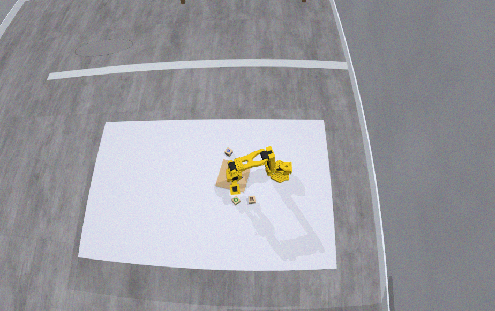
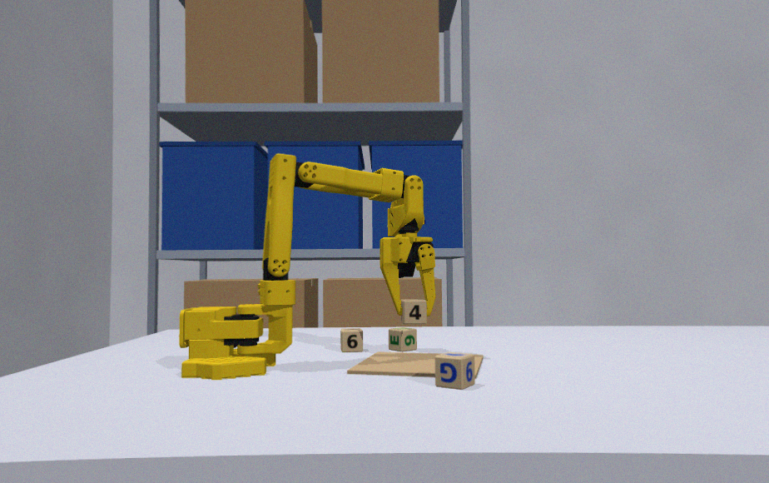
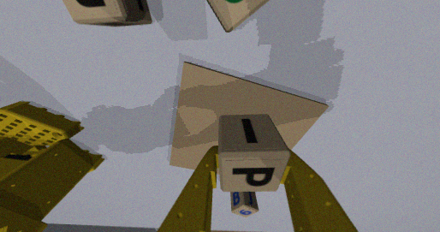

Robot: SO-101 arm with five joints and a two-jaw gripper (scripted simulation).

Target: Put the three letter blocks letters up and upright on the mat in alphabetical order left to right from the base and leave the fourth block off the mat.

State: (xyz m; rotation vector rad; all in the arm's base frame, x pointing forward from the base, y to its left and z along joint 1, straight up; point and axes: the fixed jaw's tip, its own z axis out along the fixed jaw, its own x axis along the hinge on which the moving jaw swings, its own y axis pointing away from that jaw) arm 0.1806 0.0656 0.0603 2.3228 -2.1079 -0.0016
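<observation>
My gripper point(image 2: 414, 313) point(image 3: 250, 175) is shut on the black P block point(image 2: 414, 311) point(image 3: 252, 172), P on top and a 4 on one side. It holds the block in the air, well above the table; its exact spot over the mat is hard to tell. The tan mat point(image 1: 222, 179) point(image 2: 375, 365) point(image 3: 205, 99) lies flat with no block on it. The green Q block point(image 1: 235, 200) point(image 2: 402, 339) point(image 3: 241, 2) and the black R block point(image 1: 252, 199) point(image 2: 351, 341) point(image 3: 96, 9) stand off the mat, left of it seen from the base; Q is turned.
The fourth block point(image 1: 229, 152) point(image 2: 453, 370) point(image 3: 244, 204), with a blue digit on top, lies off the mat on its right side as seen from the base. The arm's base point(image 1: 280, 171) point(image 2: 222, 351) stands on the white table point(image 1: 145, 193) point(image 2: 136, 420).
</observation>
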